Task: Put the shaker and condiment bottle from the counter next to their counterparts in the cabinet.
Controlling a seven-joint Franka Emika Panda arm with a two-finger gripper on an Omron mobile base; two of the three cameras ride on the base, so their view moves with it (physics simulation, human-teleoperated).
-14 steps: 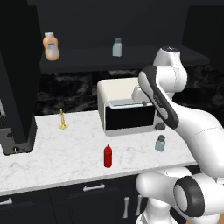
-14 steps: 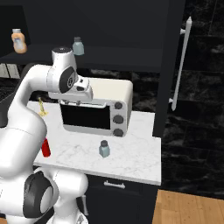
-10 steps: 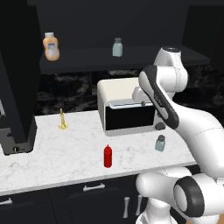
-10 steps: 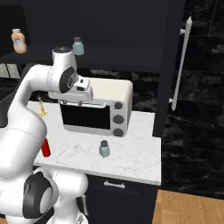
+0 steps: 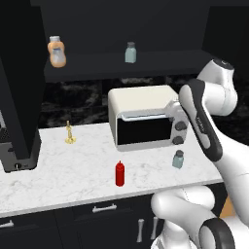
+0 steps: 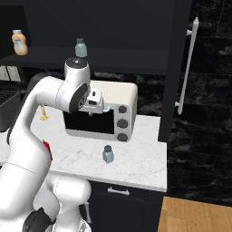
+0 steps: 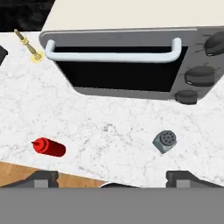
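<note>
The tool (image 7: 111,180) hangs above the tabletop (image 7: 109,127) with its jaws spread wide and nothing between them. Below it, the shaker (image 7: 165,141) stands near the front right of the toaster oven (image 7: 127,65). The condiment bottle (image 7: 49,147) stands upright further left, near the front edge. In the cabinet (image 5: 121,65), the matching shaker (image 5: 130,52) stands right of the orange bottle (image 5: 57,51).
</note>
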